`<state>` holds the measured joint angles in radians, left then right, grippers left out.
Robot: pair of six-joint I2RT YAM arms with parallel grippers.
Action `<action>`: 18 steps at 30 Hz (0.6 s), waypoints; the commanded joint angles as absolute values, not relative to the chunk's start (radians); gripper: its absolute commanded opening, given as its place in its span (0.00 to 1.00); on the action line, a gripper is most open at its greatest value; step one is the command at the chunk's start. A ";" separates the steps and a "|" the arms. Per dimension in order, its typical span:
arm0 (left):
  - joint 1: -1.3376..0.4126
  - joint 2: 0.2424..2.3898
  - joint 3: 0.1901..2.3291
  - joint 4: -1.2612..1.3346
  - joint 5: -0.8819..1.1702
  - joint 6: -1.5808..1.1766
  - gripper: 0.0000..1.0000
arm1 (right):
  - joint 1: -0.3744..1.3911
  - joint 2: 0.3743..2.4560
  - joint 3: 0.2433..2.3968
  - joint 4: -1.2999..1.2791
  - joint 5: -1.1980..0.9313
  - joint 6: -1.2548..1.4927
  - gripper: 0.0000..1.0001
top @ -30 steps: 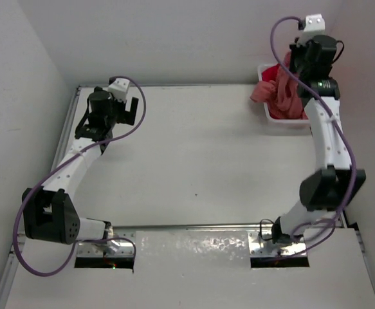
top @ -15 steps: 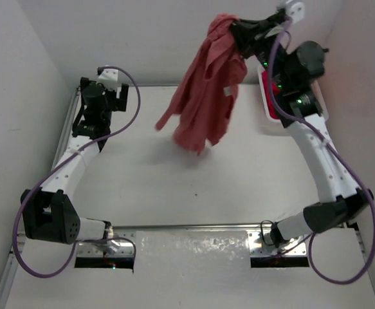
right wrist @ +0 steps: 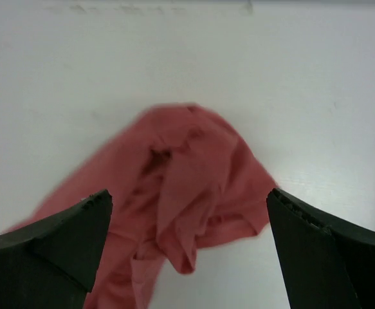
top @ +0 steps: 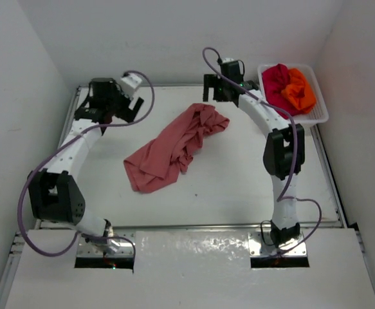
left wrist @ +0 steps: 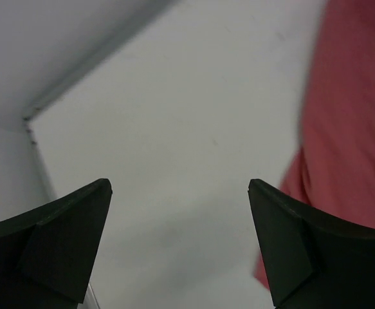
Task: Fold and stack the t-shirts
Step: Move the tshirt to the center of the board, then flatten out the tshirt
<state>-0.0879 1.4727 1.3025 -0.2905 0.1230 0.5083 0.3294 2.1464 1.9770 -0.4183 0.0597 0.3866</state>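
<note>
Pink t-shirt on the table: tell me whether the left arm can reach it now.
Probably yes: the left gripper hangs open beside the pink t-shirt, with only bare table between them.

No readable text or labels.

a white table [top: 238, 187] is sitting inside plain white walls, a back wall [top: 174, 38], a left wall [top: 13, 129] and a right wall [top: 364, 84] rising around it. a metal rail [top: 193, 225] is running along its near edge, and soft, even light is falling.
</note>
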 commanded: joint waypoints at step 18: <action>-0.512 1.331 0.789 -0.618 0.292 0.962 0.74 | 0.494 1.821 1.075 -0.087 -0.227 0.531 0.55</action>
